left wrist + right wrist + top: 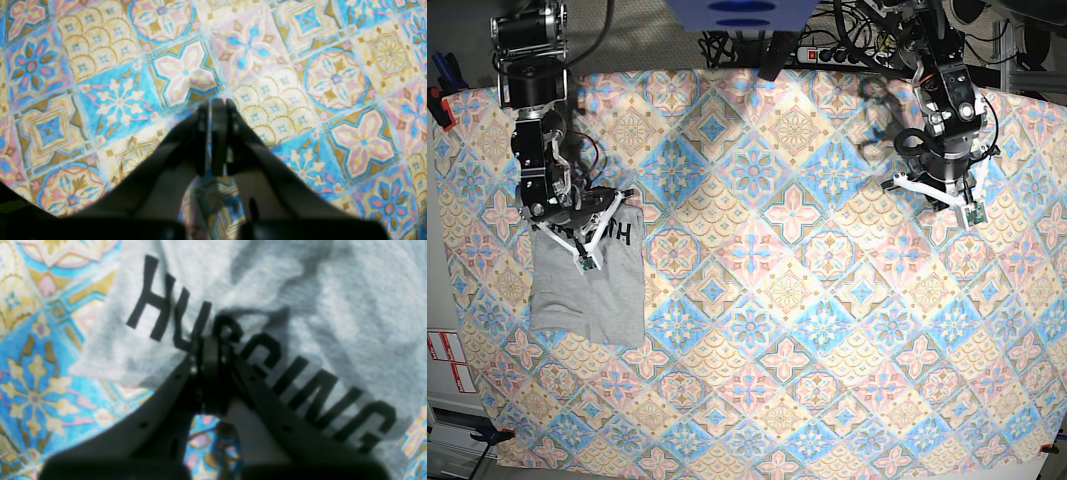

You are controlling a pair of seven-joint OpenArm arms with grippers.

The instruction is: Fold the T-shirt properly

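The heather-grey T-shirt (592, 300) lies as a folded, rumpled rectangle at the left side of the table, and its black "HUGGING" lettering (267, 373) fills the right wrist view. My right gripper (210, 341) is shut just above the letters at the shirt's upper edge (575, 232), with no fabric showing between its jaws. Far off at the back right, my left gripper (217, 101) is shut over bare tablecloth (939, 188), holding nothing.
A colourful tile-patterned tablecloth (777, 300) covers the whole table. Cables and a power strip (847, 50) lie beyond the back edge. The shirt sits near the table's left edge (447, 300).
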